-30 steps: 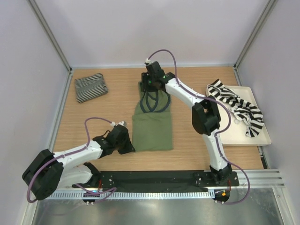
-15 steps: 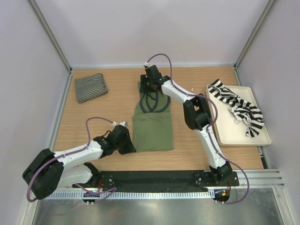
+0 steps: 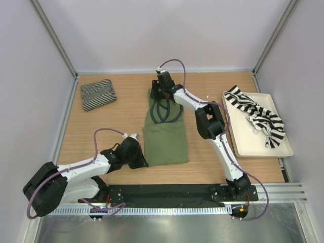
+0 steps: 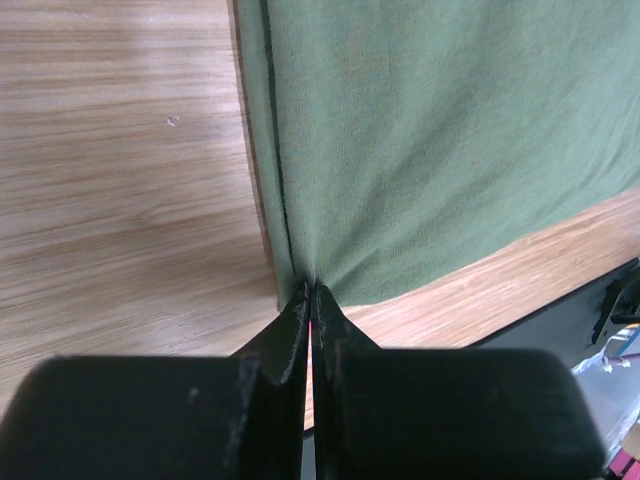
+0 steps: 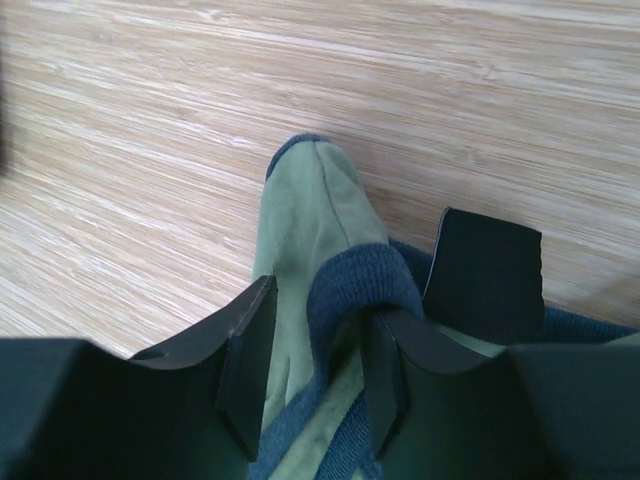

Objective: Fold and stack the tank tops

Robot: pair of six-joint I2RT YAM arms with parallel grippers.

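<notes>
Olive tank top (image 3: 164,139) is lying lengthwise on the table (image 3: 111,131), bare wood flanking both long edges. Left gripper (image 4: 310,300), fingers fully together, is pinching its near-left corner. Right gripper (image 5: 345,290), half-spread, is closing around the far strap (image 5: 310,200); from above, the wrist is hiding that spot.

The green tank top (image 4: 420,150) was soft, dull knit cloth with a thick ribbed dark edge (image 5: 350,285). The table (image 4: 120,170) was smooth wood with fine grain. The tray (image 3: 253,143) looked smooth and hard.
</notes>
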